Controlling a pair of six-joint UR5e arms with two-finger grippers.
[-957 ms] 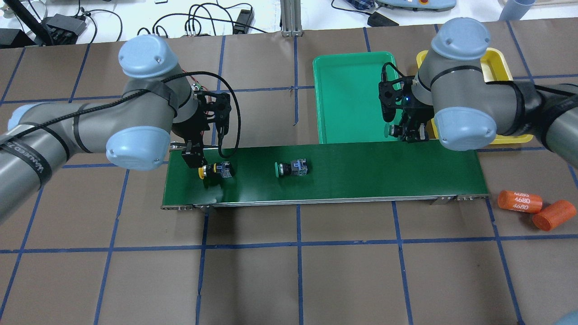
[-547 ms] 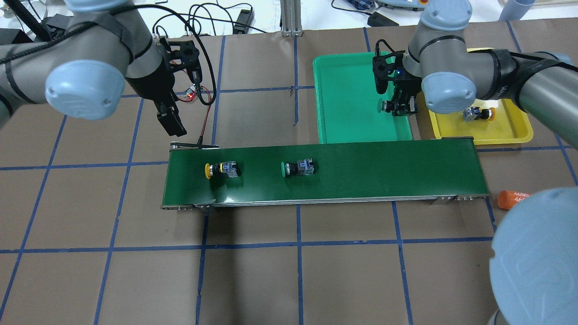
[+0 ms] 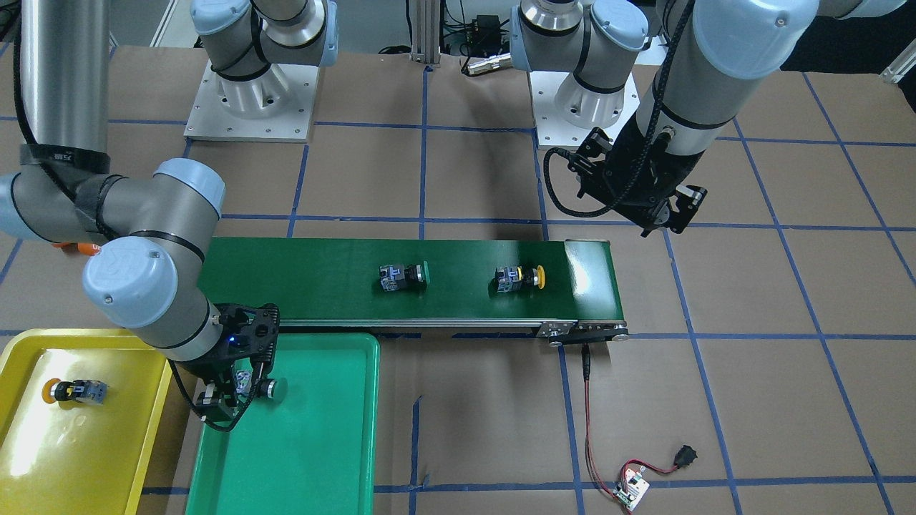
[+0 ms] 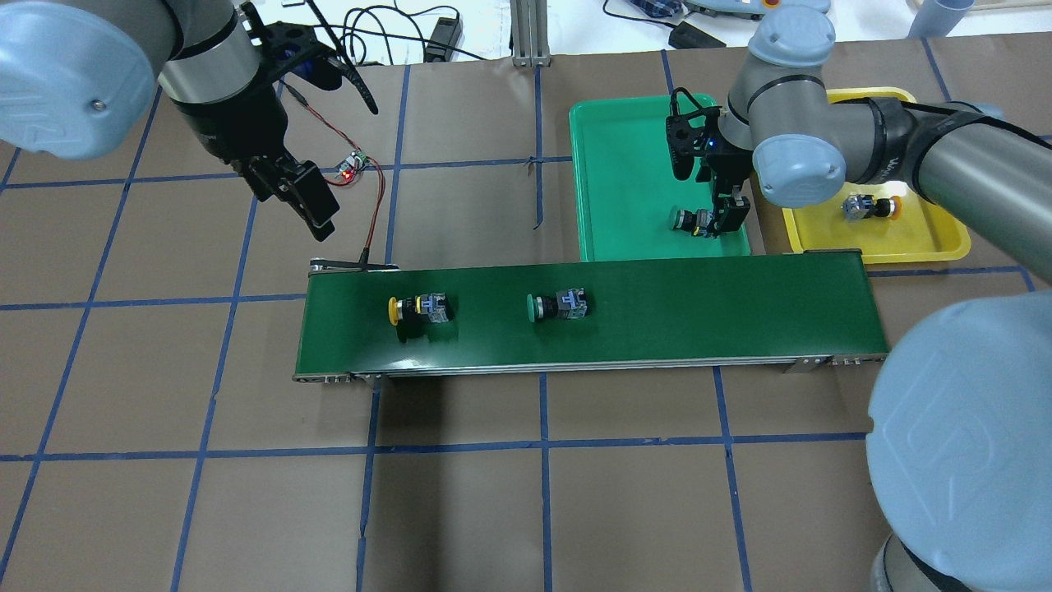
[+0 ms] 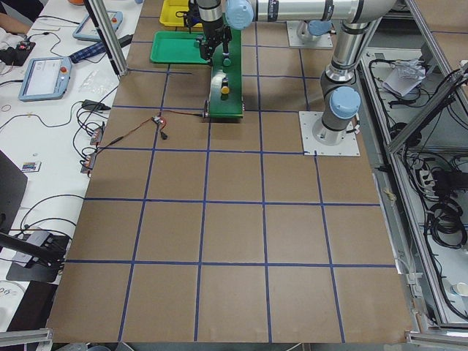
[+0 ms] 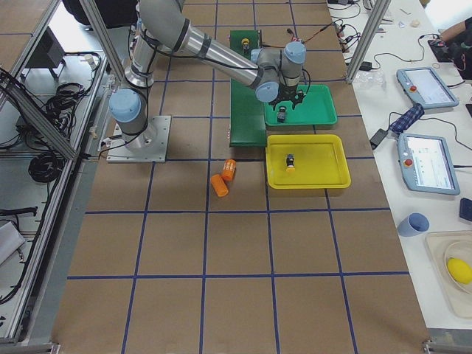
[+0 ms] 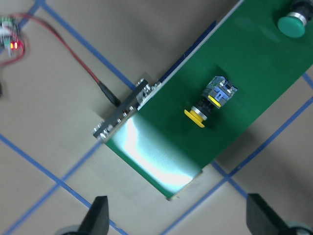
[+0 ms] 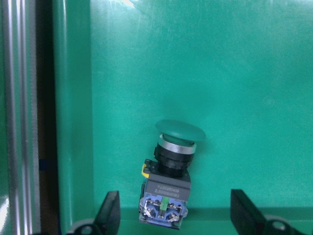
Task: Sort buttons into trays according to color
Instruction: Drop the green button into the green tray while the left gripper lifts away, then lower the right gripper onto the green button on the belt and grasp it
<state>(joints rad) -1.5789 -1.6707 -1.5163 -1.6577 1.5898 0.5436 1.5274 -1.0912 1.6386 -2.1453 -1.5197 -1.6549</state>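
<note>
Lowered since a moment ago, the right hand [image 4: 715,220] stands wide around a green button [image 4: 682,219] lying in the green tray [image 4: 633,148] — a yellow button [image 4: 871,207] sits in the yellow tray [image 4: 920,238] — leaving another yellow [image 4: 408,308] and another green [image 4: 546,306] on the belt [image 4: 699,312] for the wide, empty left hand [image 7: 178,220].

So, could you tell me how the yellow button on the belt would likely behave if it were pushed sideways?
The yellow button lies on its side, so its round cap could probably make it swing in an arc. Its squarish block likely stops real rolling. It looks rigid plastic, small, so probably light and firm to grip.
</note>
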